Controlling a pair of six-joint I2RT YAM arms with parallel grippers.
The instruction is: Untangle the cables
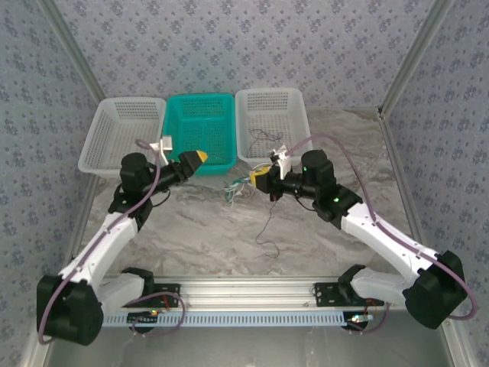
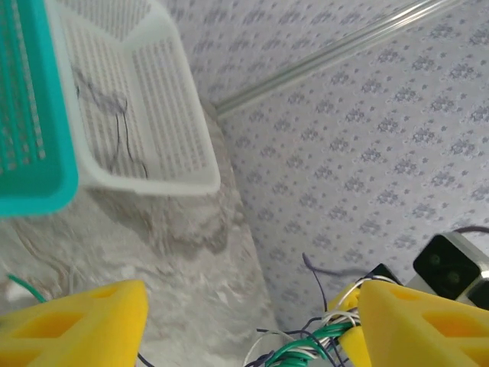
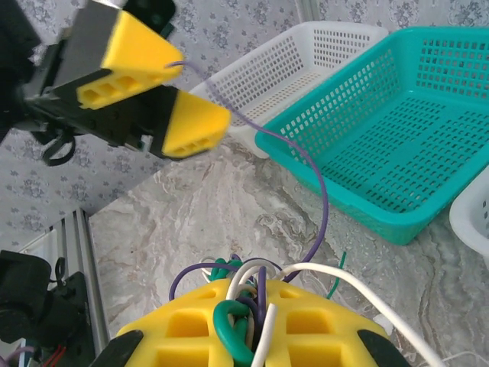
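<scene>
Pinching cables (image 3: 231, 327) between right fingers (image 3: 321, 340)

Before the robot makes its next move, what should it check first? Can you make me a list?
1. The right jaws are shut on the cable bunch: ok.
2. The left jaws are open wide: ok.
3. The purple cable is free of the left jaws: cannot tell; it passes right by one fingertip.
4. The cables are pulled apart: not ok; green, white and purple are bunched together at the right jaws.
5. The dark wire lies inside the right white basket: ok.
</scene>
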